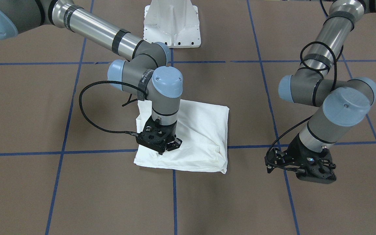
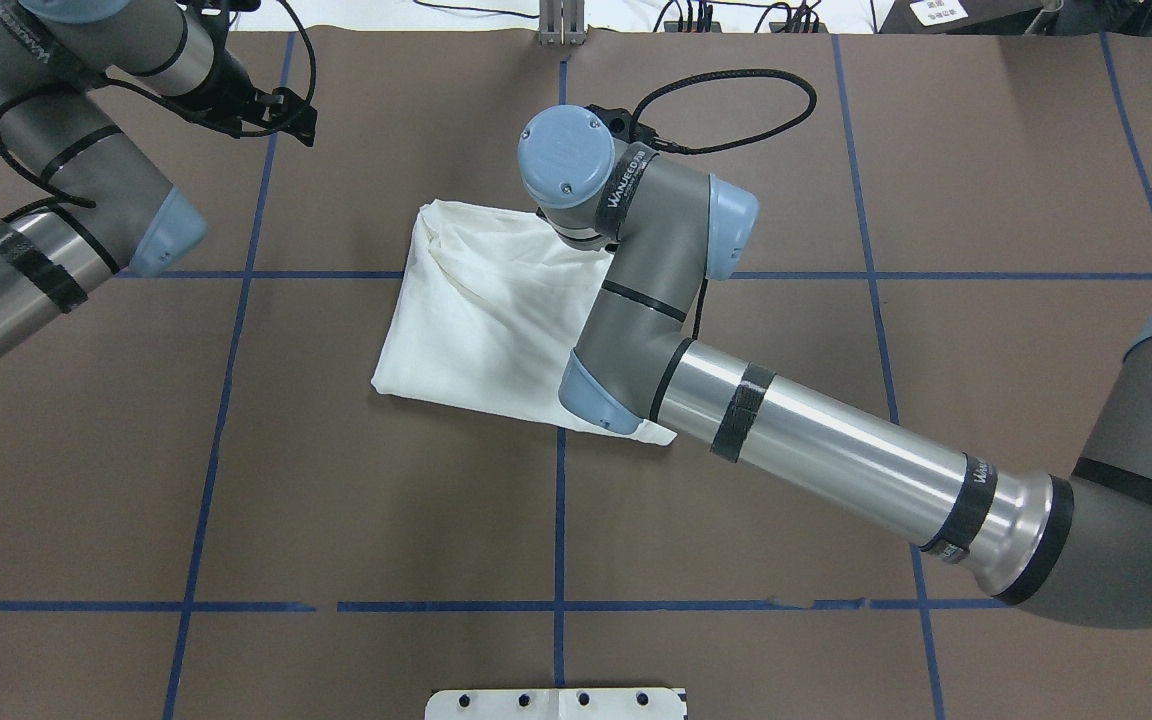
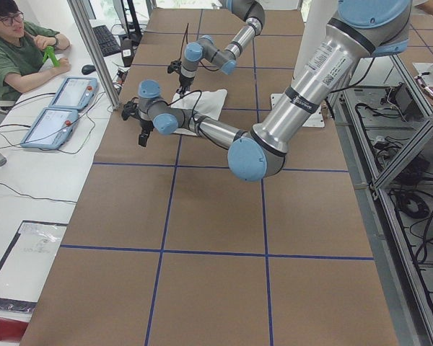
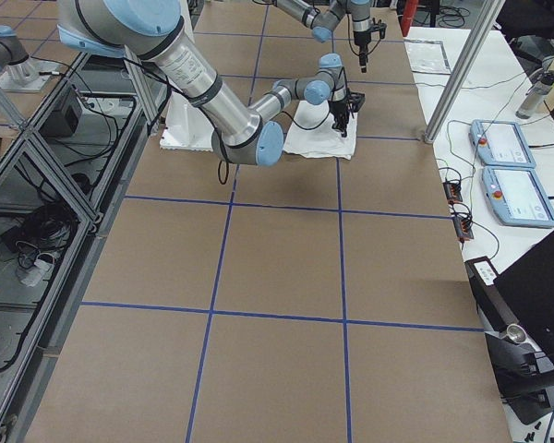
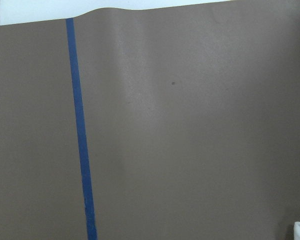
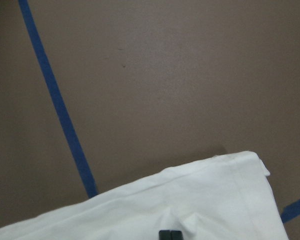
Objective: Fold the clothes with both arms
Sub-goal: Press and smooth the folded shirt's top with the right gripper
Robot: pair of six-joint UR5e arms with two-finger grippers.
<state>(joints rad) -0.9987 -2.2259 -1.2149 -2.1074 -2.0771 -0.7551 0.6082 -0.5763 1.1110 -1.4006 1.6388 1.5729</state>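
Right gripper (image 1: pixel 167 146) pinching a pucker by the operator-side edge of folded white T-shirt (image 1: pixel 201 130), mid-surface. Left gripper (image 1: pixel 274 160), fully open, over bare surface (image 1: pixel 77 195), well clear of cloth edges.

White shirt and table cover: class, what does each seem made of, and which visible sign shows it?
White shirt: soft matte cloth, likely cotton knit; it wrinkles and lies folded in layers. Table cover: matte brown sheet, perhaps paper; its edge ripples.
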